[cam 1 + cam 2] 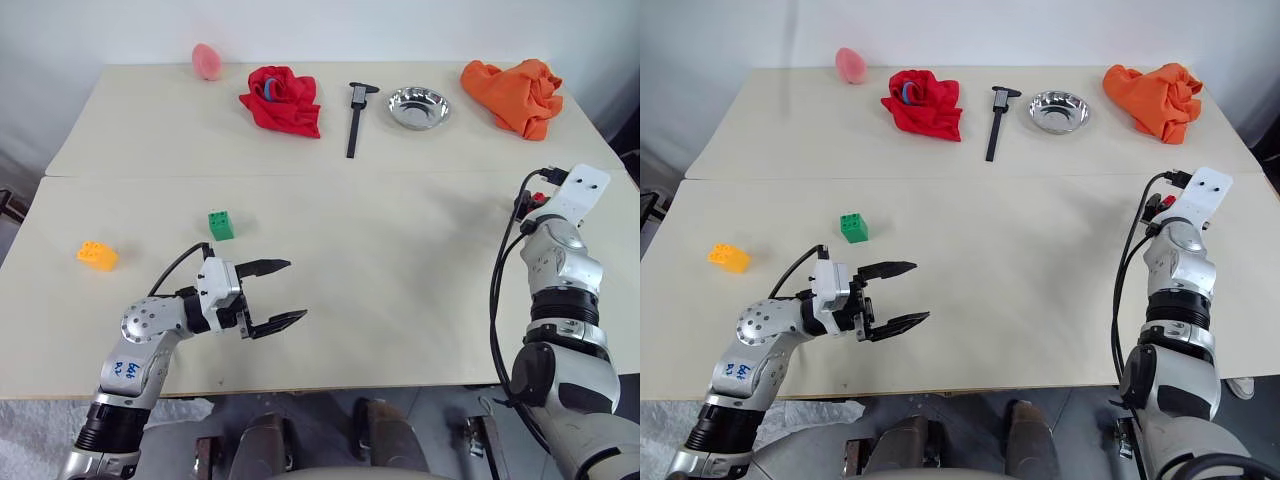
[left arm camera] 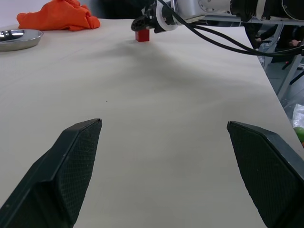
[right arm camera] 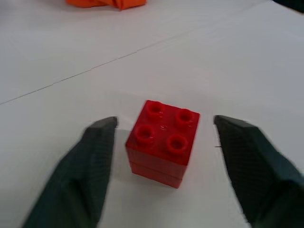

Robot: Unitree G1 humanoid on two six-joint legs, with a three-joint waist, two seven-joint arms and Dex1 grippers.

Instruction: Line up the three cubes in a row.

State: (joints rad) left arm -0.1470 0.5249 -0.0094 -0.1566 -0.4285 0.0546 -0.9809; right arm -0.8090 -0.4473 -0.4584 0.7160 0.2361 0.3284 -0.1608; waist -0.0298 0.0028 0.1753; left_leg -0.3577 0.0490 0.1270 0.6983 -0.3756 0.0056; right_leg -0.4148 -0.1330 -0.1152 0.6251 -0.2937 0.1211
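Two of the three studded plastic bricks lie on the left of the pale desk in the left eye view: the small green brick and, nearer the left edge, the orange-yellow brick. Just beside the green one, the left end effector hovers with fingers spread wide.

Left wrist view: far across the desk, the small red brick sits under the right arm's end effector.

Right wrist view: the right end effector straddles that red brick, fingers on either side with small gaps, not gripping.
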